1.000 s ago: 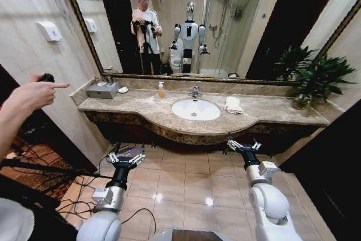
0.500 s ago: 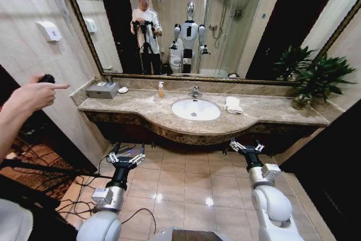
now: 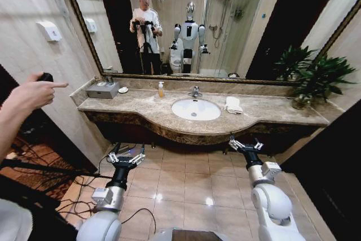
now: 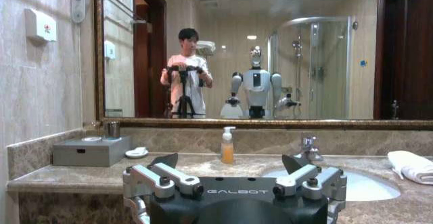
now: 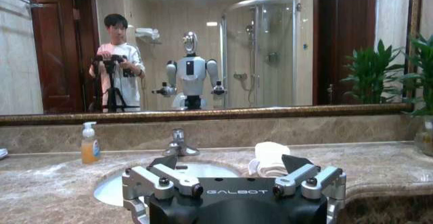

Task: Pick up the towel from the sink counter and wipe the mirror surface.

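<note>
Sink counter [image 3: 265,110]: polished mottled marble, gleaming under the lights. Basin [image 3: 196,109] looking like smooth glossy ceramic. Faucet [image 3: 195,91] shining chrome. Towel [image 3: 232,104]: soft white cloth, matt. Mirror surface [image 3: 237,21] reflecting cleanly. Floor tiles [image 3: 186,179] showing gloss.

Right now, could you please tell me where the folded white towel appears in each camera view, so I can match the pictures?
Head view: the towel lies on the sink counter, on the robot's right of the basin.
Left wrist view: the towel sits at the frame's edge, beyond the basin.
Right wrist view: the towel lies near centre, just behind the right claw.
Shared landmark: the chrome faucet.
</note>
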Controlling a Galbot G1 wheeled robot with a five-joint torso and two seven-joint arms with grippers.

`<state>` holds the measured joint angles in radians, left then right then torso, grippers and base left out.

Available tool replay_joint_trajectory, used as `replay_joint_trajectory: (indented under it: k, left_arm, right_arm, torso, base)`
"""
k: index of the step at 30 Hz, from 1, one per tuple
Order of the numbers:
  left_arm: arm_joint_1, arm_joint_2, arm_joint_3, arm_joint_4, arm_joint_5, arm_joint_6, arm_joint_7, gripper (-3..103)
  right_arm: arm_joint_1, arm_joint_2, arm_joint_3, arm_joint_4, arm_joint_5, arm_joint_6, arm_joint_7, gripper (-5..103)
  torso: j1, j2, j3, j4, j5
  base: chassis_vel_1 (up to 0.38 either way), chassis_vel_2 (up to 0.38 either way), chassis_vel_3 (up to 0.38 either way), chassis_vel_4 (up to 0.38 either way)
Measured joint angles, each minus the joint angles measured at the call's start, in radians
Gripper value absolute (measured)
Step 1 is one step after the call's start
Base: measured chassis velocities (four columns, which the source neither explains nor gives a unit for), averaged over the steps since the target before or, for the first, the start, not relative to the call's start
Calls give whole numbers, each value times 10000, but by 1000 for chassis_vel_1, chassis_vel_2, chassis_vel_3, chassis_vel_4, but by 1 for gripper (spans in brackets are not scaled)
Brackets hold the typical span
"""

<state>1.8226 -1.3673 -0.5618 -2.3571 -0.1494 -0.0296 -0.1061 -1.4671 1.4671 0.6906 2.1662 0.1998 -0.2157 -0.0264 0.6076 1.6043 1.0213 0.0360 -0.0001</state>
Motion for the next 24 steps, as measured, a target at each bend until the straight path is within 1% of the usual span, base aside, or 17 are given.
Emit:
replay_joint_trajectory:
  k: [15, 24]
  left_arm:
    - [0, 0, 0, 0, 0, 0, 0, 100]
    - [0, 0, 0, 0, 0, 0, 0, 100]
  right_arm:
    - [-63, -42, -138, 208, -124, -136, -29, 100]
    - [53, 50, -197, 140, -228, -174, -51, 100]
  torso:
    - [0, 0, 0, 0, 0]
    - [1, 0, 0, 0, -1]
  base:
    - [0, 0, 0, 0]
    - [-43, 39, 48, -46]
